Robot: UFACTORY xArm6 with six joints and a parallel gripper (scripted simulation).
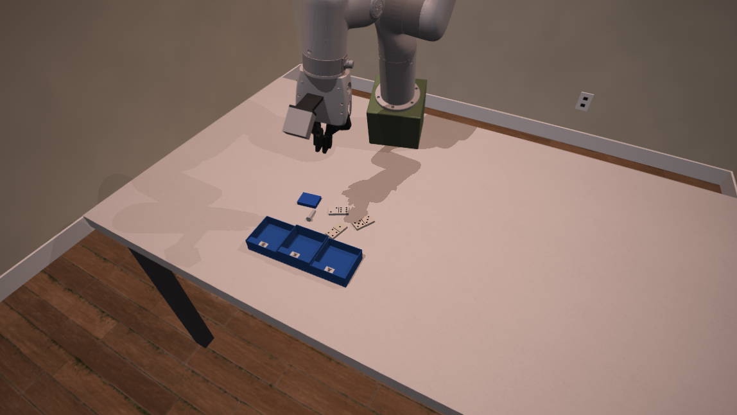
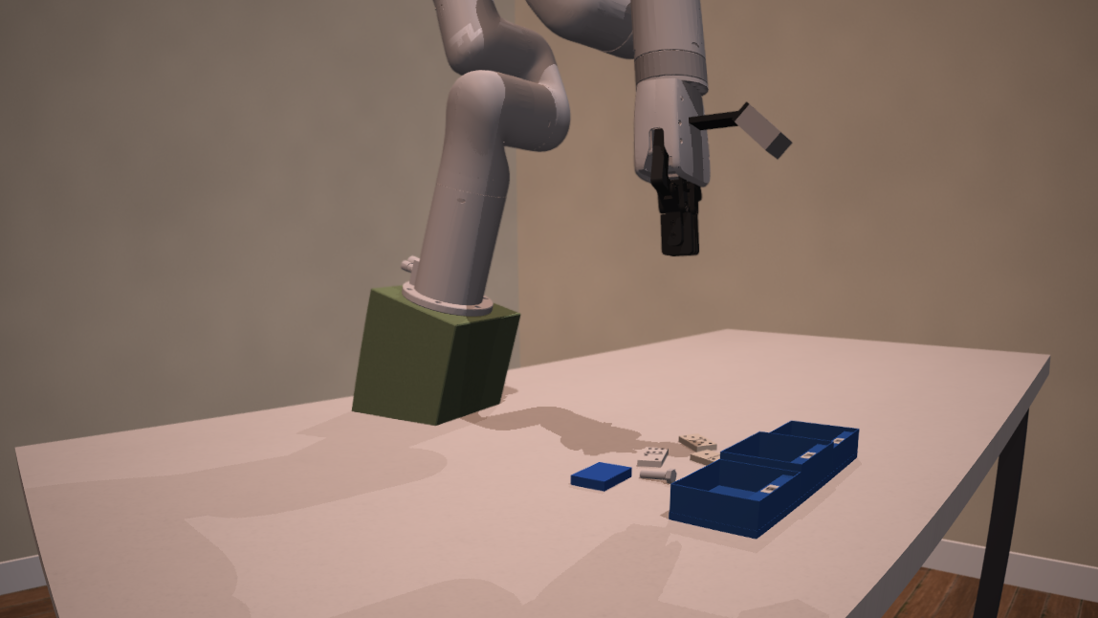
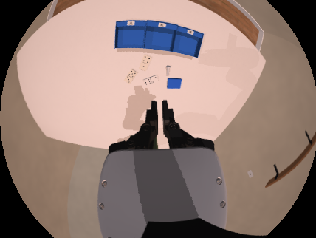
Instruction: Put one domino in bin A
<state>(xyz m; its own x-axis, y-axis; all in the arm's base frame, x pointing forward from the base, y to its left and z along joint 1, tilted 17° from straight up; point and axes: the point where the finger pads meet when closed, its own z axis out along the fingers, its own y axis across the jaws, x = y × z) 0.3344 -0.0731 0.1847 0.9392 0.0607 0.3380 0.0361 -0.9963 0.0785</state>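
Observation:
Three white dominoes lie flat on the table behind the bins: one [image 1: 338, 210] [image 2: 652, 455] [image 3: 150, 79], a second [image 1: 363, 223] [image 2: 696, 442] [image 3: 131, 75], and a third [image 1: 336, 230] [image 2: 704, 457] [image 3: 145, 63] closest to the bins. Three joined blue bins [image 1: 303, 249] [image 2: 759, 473] [image 3: 158, 38] stand in a row, each with a small label too small to read. My gripper [image 1: 322, 145] [image 2: 679, 244] [image 3: 159, 107] is slightly open and empty. It hangs high above the table, pointing down, well back from the dominoes.
A flat blue block [image 1: 308, 199] [image 2: 600, 475] [image 3: 173, 83] and a small grey bolt [image 1: 311, 215] [image 2: 657, 474] [image 3: 167, 69] lie beside the dominoes. The arm's green base block [image 1: 395, 118] [image 2: 433, 361] stands at the back. The table's front edge lies just beyond the bins.

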